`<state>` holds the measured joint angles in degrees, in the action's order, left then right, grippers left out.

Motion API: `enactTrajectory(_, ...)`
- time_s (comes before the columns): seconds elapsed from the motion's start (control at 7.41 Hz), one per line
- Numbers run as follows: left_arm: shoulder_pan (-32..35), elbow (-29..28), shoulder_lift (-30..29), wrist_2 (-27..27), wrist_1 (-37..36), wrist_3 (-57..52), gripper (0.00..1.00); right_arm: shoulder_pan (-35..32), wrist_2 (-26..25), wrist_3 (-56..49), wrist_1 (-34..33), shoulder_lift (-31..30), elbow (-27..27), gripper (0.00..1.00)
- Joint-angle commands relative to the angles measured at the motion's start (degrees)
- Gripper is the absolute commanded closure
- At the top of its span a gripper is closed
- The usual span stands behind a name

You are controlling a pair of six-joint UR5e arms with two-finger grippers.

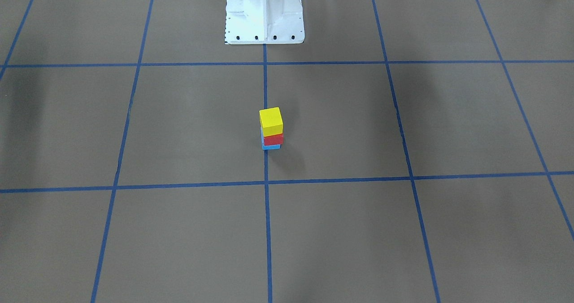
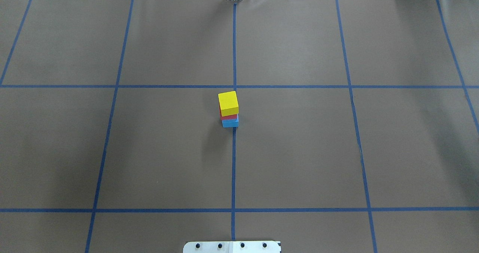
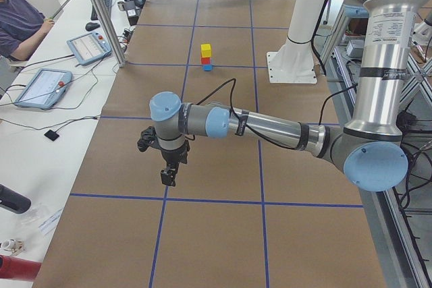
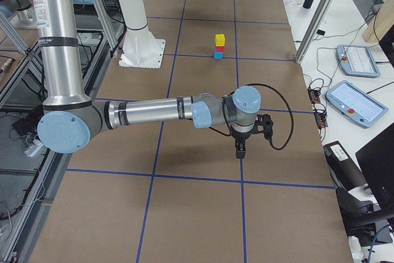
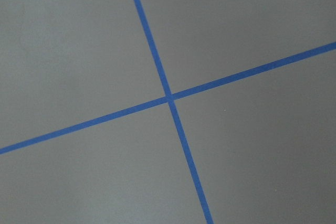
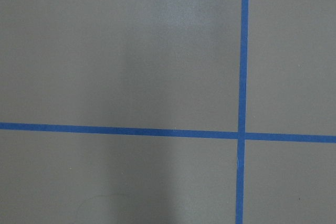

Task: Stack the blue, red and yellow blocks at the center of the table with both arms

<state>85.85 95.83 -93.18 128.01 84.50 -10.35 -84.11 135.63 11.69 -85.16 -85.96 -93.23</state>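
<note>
Left arm: grey-silver tubular jointed arm with pale blue joint caps (image 3: 270, 126), stretched from the right edge of the left side view to centre-left, above the table.
Left gripper: black two-finger gripper (image 3: 168, 177), pointing down left of centre in that view, well apart from the blocks; I cannot tell how far its fingers are spread.
Table: wide flat brown surface (image 2: 149, 152), squared by thin blue tape lines (image 2: 233, 170).
Blue block: small matte sky-blue cube (image 2: 230, 123), on the middle tape line at the overhead frame's centre.
Red block: small matte red cube (image 2: 229, 116), resting on the blue one.
Yellow block: small matte yellow cube (image 2: 228, 102), topping the upright stack.
Pedestal: white bolted metal base (image 2: 232, 247), bottom centre.
Right arm: matching grey-silver arm (image 4: 154, 112), reaching from the right side view's left edge.
Right gripper: black two-finger gripper (image 4: 240, 151), pointing down right of centre; finger spread cannot be told.
</note>
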Motion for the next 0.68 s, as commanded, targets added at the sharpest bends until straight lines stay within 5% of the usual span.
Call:
enactTrajectory(0.0,0.7,-5.9,0.4,0.9,4.4,-0.2,0.0,-0.4,0.3,0.0,0.1,-2.3,-1.1,0.0)
enactTrajectory(0.54,1.0,-5.7,0.5,4.9,4.9,2.9,0.0,-1.5,2.8,0.2,-0.8,-3.0,-1.6,0.0)
